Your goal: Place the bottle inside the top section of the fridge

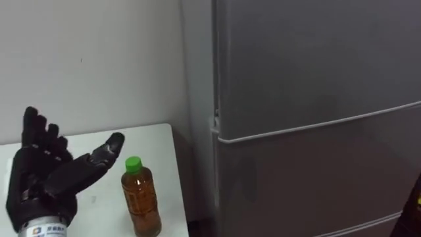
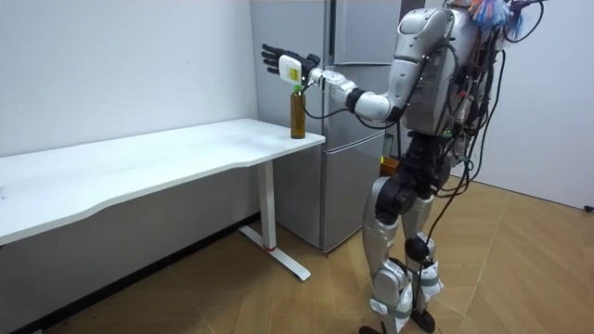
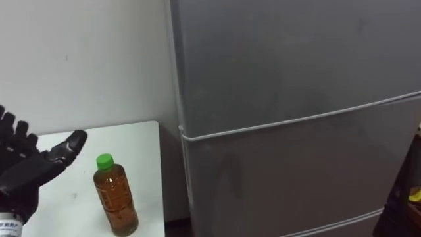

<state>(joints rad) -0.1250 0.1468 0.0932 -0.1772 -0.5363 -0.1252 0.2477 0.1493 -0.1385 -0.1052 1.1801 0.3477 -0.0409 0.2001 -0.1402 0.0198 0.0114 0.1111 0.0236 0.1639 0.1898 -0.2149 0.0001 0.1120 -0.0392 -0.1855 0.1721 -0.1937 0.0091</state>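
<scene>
Our left hand (image 1: pixel 43 178) is raised above the table with its fingers straight and spread and the thumb stretched toward the bottle; it is open and holds nothing. The thumb tip sits just beside the green cap, a little above it, and we see a gap between them, so there is no contact yet.

The bottle (image 1: pixel 140 197) stands upright near the corner of the white table (image 1: pixel 158 141), filled with a brown drink. It is on the end of the table closest to the fridge (image 1: pixel 316 99).

We judge the task to be at its very start. The bottle is not yet grasped or lifted, and the fridge is shut. What is left is nearly everything: closing the hand around the bottle, opening the upper door (image 1: pixel 316 59), setting the bottle inside, and probably shutting the door again.

A dark shape at the lower right edge of the eye views is something standing beside the fridge; our right hand (image 3: pixel 398 210) is out of their sight.

Around us, a plain pale wall (image 1: pixel 99 59) runs behind the table, and the room view shows us standing upright on a wooden floor (image 2: pixel 520 269) in front of the fridge, with the left arm stretched out to the table corner. The main obstacle is the closed upper door itself; we can make out no handle on its smooth grey front. The lower door (image 1: pixel 316 184) below the seam is shut too.
</scene>
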